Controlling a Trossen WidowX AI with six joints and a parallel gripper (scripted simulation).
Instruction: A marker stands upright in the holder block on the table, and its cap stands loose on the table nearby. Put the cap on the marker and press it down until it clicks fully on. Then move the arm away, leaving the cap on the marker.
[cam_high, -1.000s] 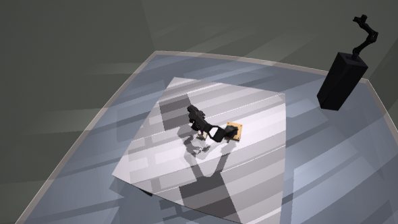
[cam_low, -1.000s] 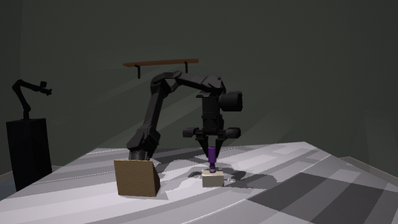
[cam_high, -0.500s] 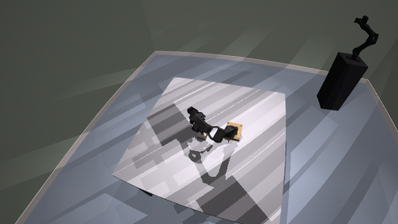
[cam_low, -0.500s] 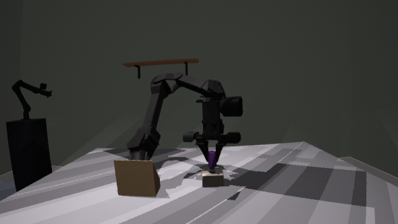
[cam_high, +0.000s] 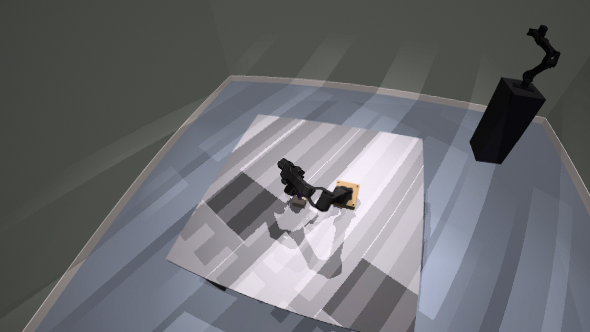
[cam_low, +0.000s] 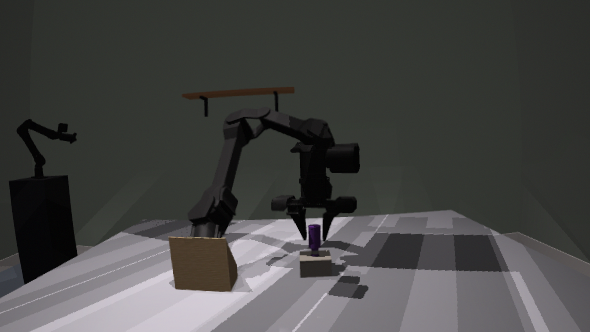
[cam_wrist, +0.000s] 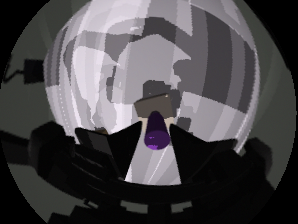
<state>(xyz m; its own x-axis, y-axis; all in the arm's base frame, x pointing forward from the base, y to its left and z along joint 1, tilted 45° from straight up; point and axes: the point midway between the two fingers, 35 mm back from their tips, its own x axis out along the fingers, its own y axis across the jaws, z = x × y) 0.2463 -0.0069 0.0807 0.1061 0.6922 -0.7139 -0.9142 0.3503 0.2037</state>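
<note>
Cap (cam_low: 314, 238) sits on the marker, which stands upright in the block (cam_low: 315, 264) on the table (cam_low: 450, 290); only the purple cap shows above the block's top. Gripper (cam_low: 314, 231) hangs straight over it, pointing down, its fingers (cam_low: 300, 223) parted and flanking the cap's upper end with a gap on each side, holding nothing. From the wrist view the cap (cam_wrist: 156, 133) lies between the two dark fingers, with the block (cam_wrist: 156, 107) at 12 o'clock of it. In the top view the block (cam_high: 299, 202) lies at about 9 o'clock of the arm's tan base plate (cam_high: 348, 194), near it.
</note>
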